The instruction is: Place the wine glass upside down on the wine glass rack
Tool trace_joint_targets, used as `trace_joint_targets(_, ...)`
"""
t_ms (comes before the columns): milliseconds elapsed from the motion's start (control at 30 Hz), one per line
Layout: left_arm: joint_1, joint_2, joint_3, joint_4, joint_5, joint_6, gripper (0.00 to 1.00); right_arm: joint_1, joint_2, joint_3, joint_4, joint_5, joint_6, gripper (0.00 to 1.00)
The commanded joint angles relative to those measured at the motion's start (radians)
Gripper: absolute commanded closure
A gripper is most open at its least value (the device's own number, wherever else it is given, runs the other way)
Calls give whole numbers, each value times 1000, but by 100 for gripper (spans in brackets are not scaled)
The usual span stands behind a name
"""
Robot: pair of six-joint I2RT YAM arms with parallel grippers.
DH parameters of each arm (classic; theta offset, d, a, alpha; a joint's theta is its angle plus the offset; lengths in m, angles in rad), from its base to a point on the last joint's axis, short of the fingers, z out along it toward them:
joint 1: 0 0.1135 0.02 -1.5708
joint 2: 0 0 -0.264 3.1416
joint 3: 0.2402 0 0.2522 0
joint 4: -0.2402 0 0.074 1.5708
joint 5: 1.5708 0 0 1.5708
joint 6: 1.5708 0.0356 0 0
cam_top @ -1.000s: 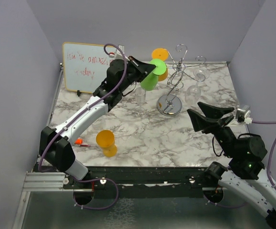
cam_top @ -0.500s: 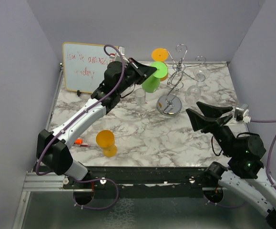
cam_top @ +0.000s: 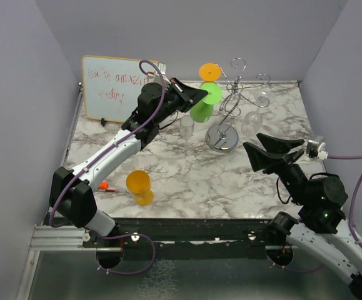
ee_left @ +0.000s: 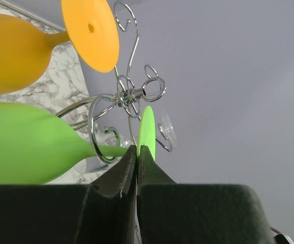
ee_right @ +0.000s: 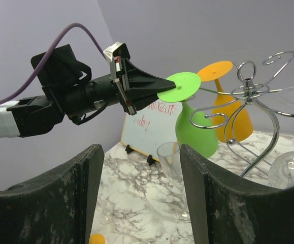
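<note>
Marble tabletop, lilac walls on three sides. Left gripper (cam_top: 200,94) is pinched on the foot-disc rim of the green wine glass (cam_top: 202,110). The glass hangs bowl-down at the 10 o'clock side of the wine glass rack (cam_top: 222,138), its stem at a curled arm; can't tell if they touch.

Likely step: seat the stem in that arm. Keep the stem vertical and the foot above the wire, slide in toward 4 o'clock, lower, then release.

Tight spots: hung orange glass (cam_top: 209,72) just beside at 12, clear flute (cam_top: 186,127) near at 7. Retreat room at 9.

Right gripper (cam_top: 252,140) is spread and empty at the table's 4 o'clock, well apart.
</note>
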Motion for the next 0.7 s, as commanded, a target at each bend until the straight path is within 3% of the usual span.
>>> trace_joint_targets(0,-1,28,-1,21,60,1,95,0,5,-2,17,-1,9,33)
trace_joint_targets(400,-1,29,10,-21,98,-16,65,0,0,-5,22,0,12,33)
trace_joint_targets(667,-1,-12,-8,-76,110,2,35,0,3,3,9,9,19,33)
